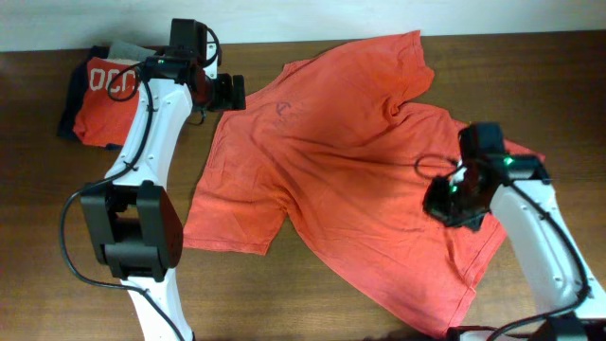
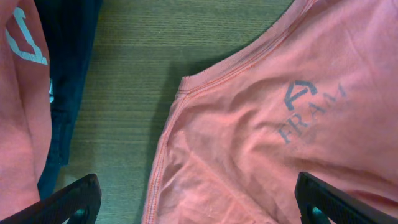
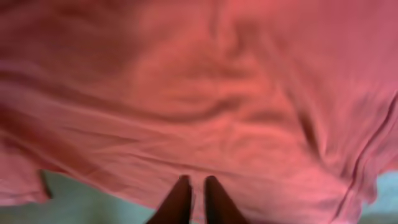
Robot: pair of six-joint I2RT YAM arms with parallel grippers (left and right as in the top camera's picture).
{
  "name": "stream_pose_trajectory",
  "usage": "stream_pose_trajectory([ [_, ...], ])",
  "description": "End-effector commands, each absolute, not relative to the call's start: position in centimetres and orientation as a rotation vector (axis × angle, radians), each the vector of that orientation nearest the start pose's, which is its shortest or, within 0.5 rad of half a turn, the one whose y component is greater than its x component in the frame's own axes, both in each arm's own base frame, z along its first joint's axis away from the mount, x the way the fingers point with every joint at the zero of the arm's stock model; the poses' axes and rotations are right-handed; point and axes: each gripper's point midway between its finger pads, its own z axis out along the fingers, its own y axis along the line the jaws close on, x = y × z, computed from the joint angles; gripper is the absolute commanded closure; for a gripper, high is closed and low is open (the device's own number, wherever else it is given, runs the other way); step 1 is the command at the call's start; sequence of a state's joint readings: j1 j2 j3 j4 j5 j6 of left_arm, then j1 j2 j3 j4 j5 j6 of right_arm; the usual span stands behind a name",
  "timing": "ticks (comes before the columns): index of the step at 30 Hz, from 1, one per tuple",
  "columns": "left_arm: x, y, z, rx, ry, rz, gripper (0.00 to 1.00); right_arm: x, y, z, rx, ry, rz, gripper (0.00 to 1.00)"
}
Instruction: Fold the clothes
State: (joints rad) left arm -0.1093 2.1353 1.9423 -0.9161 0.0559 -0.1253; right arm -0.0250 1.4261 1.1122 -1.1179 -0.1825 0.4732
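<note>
Brown wooden table (image 1: 57, 189), seen from above: your coral-red T-shirt (image 1: 350, 170) lies spread and rumpled across the middle, with 1 dark logo (image 2: 308, 109) near its far-left edge. Your left gripper (image 2: 199, 208) hangs wide open above that edge. Your right gripper (image 3: 194, 199) is over the shirt's right side, its 2 fingers nearly together; you cannot tell whether they pinch cloth. A stack of folded orange, navy and grey garments rests far left.

"FRAM" under angular logo (image 2: 300, 94) on coral T-shirt (image 2: 249, 155); white lettering (image 1: 111, 80) on orange garment (image 1: 95, 112) in the stack, illegible
</note>
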Motion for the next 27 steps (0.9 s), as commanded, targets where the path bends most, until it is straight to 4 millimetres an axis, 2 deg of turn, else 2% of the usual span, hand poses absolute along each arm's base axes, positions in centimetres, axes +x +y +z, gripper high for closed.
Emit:
stream_pose_trajectory([
  [1, 52.0, -6.6, 13.7, -0.008, 2.666, -0.163, 0.01, 28.8, 0.7, 13.8, 0.649, 2.863, 0.207, 0.76],
  [2, 52.0, -6.6, 13.7, -0.007, 2.666, -0.163, 0.01, 29.3, 0.0, 14.3, 0.658, 2.837, 0.169, 0.72],
  [5, 52.1, -6.6, 13.7, -0.008, 2.663, -0.164, 0.01, 30.2, -2.1, 15.3, 0.71, 2.775, 0.093, 0.53],
  [7, 52.8, -6.9, 14.2, -0.002, 2.628, -0.179, 0.01, 30.3, -3.8, 15.5, 0.761, 2.743, 0.041, 0.4],
  [9, 52.8, -7.8, 14.3, 0.017, 2.622, -0.239, 0.01, 30.2, -5.7, 15.5, 0.822, 2.711, -0.008, 0.34],
  [11, 52.8, -9.7, 14.8, 0.063, 2.601, -0.381, 0.02, 30.0, -7.6, 15.6, 0.897, 2.677, -0.035, 0.3],
  [12, 52.6, -11.1, 15.1, 0.127, 2.588, -0.465, 0.33, 30.0, -8.6, 15.7, 0.939, 2.653, -0.042, 0.23],
  [14, 52.3, -12.6, 15.4, 0.198, 2.571, -0.524, 0.7, 29.9, -10.2, 15.8, 1.001, 2.614, -0.049, 0.1],
  [15, 52.2, -13.3, 15.5, 0.215, 2.569, -0.527, 0.79, 29.8, -11.0, 15.8, 1.03, 2.595, -0.053, 0.04],
  [16, 52.1, -14.0, 15.4, 0.233, 2.569, -0.524, 0.85, 29.7, -11.8, 15.9, 1.06, 2.575, -0.055, 0.0],
  [18, 51.8, -15.3, 15.2, 0.265, 2.573, -0.483, 0.9, 29.4, -12.7, 15.9, 1.099, 2.558, -0.063, 0.01],
  [23, 51.8, -16.0, 14.6, 0.289, 2.573, -0.227, 0.94, 29.0, -13.5, 15.9, 1.132, 2.544, -0.071, 0.01],
  [27, 51.2, -16.7, 14.2, 0.31, 2.589, -0.197, 0.96, 29.0, -13.5, 15.9, 1.133, 2.544, -0.071, 0.01],
])
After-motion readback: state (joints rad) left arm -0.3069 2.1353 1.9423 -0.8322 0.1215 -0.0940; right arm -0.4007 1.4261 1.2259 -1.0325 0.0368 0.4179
